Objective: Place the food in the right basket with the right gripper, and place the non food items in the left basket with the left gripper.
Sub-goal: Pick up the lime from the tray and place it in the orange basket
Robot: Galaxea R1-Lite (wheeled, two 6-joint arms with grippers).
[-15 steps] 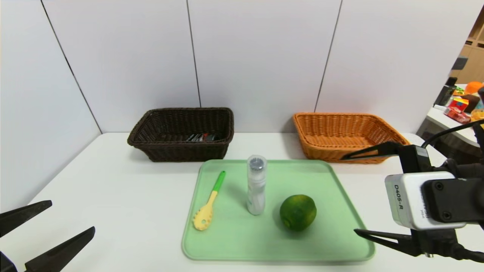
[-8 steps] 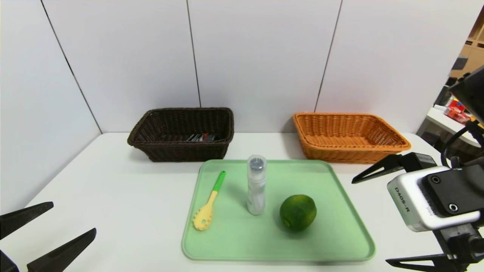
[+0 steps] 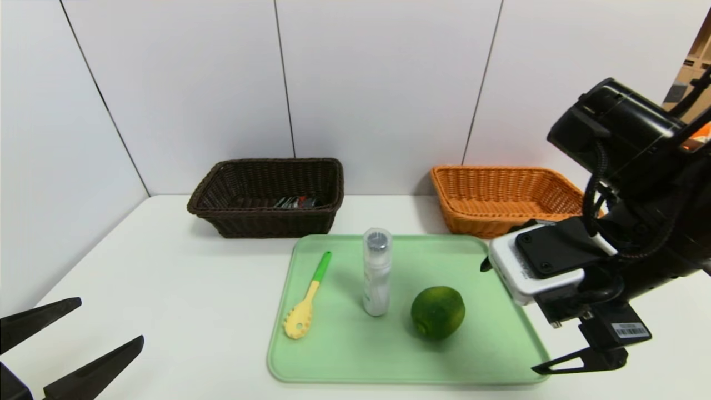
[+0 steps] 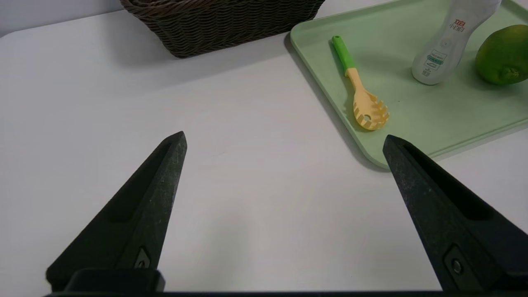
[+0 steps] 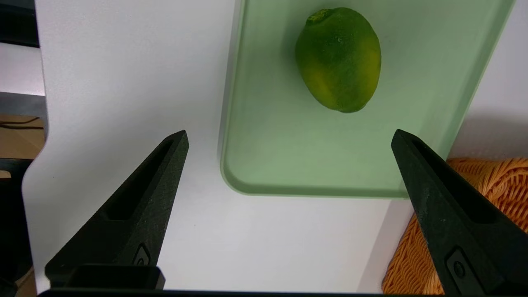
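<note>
I've got the right gripper (image 5: 288,138) tipped down above the tray's (image 3: 500,355) right edge, jaws wide apart and empty. The lime (image 3: 437,312) lies on the tray, untouched. Next I must centre over it and descend. Left gripper (image 4: 284,142) idles, spread, over the surface.

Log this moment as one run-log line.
right gripper: open, tilted down beside the green tray's right edge, round green lime untouched | left gripper: open, parked | orange wicker basket: empty

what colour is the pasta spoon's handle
Green at the handle end, yellow toward the head of the pasta spoon; the left wrist view shows it best.
</note>
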